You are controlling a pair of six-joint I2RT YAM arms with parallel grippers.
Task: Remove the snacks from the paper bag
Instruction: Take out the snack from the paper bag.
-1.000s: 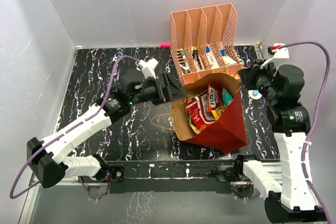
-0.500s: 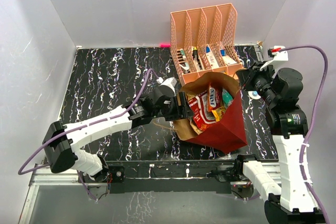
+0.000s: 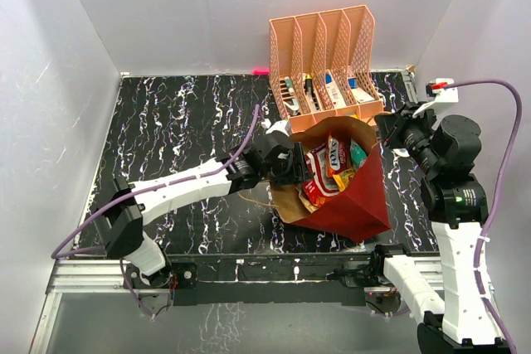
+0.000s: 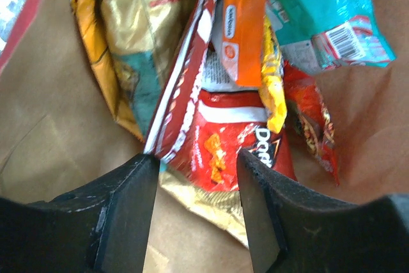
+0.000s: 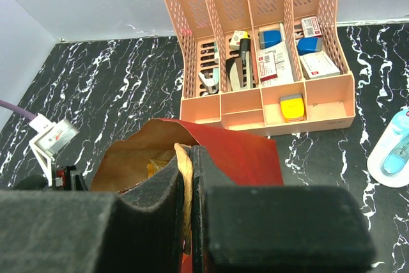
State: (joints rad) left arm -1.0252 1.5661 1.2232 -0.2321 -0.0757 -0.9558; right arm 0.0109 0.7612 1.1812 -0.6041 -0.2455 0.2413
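The right end effector [image 5: 190, 180] pinches the 2 o'clock rim of the dark red paper gift bag [image 3: 353, 196], propping its mouth open. The left end effector [image 4: 195, 161], spread wide, straddles a shiny red chip packet [image 4: 223, 139] among the snacks [image 4: 246, 30] inside.

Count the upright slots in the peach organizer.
4, side by side in one row across the peach organizer, behind the paper bag: leftmost, two middle, rightmost. All four show from above; none seems hidden.
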